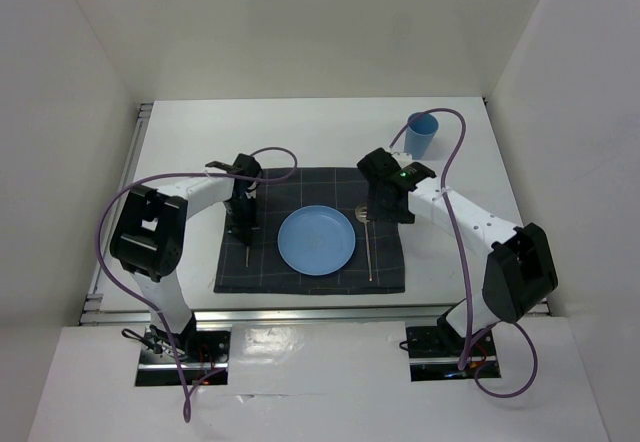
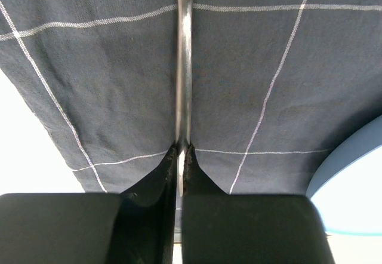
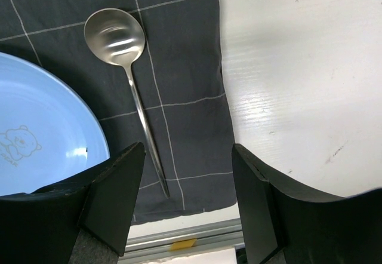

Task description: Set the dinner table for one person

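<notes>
Left gripper (image 2: pixel 181 152), centre-left of the overhead frame, points down, jaws clenched on a thin utensil (image 2: pixel 184 67); right gripper (image 3: pixel 188 150), jaws released, hangs by the spoon (image 3: pixel 114 34) beside the plate (image 3: pixel 36 138).

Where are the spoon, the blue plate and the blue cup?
spoon (image 3: pixel 114 36): right wrist view, on its bowl.
blue plate (image 1: pixel 316 241): top external view, on its bare centre.
blue cup (image 1: pixel 423 136): top external view, on its outer side wall.

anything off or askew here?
Nothing stands out. Plate centred on the mat, spoon straight at its right, cup upright on the table past the mat's far right corner. Left gripper, jaws shut on a thin metal utensil, at the mat's left.
</notes>
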Controlling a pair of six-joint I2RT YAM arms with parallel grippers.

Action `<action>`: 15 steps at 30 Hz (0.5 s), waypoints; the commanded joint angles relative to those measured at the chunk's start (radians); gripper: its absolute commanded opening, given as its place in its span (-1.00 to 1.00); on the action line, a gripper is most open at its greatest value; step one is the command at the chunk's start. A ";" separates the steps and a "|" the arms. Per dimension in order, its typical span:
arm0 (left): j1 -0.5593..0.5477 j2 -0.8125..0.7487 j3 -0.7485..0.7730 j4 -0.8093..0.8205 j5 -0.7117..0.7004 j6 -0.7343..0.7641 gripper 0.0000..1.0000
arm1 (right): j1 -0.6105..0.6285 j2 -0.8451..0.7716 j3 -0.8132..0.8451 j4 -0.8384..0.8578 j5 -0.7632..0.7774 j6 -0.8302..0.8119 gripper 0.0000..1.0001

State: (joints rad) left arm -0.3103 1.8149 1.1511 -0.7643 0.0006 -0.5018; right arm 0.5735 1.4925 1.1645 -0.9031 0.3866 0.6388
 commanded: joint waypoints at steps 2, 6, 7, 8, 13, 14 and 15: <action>0.000 0.009 -0.017 -0.007 -0.028 0.026 -1.00 | 0.002 -0.018 0.018 -0.014 0.034 0.010 0.39; 0.000 0.000 -0.008 -0.007 -0.037 0.046 -0.73 | 0.002 -0.009 0.018 -0.014 0.034 0.010 0.45; 0.000 -0.023 -0.008 -0.007 -0.037 0.046 -0.64 | 0.002 -0.009 0.030 -0.014 0.034 0.010 0.48; 0.000 -0.023 -0.008 -0.007 -0.037 0.055 -0.62 | 0.002 -0.009 0.041 -0.023 0.034 0.010 0.52; 0.010 -0.058 -0.008 -0.007 -0.028 0.065 -0.62 | -0.069 -0.018 0.127 -0.023 0.016 -0.002 0.63; 0.010 -0.058 -0.008 -0.007 -0.028 0.065 -0.67 | -0.098 -0.018 0.144 0.002 -0.003 -0.034 0.63; 0.010 -0.058 -0.008 -0.007 -0.028 0.065 -0.73 | -0.163 -0.018 0.161 0.025 -0.026 -0.054 0.63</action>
State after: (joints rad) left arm -0.3080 1.8019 1.1492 -0.7650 -0.0109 -0.4534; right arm 0.5110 1.4937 1.2373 -0.9188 0.3660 0.6231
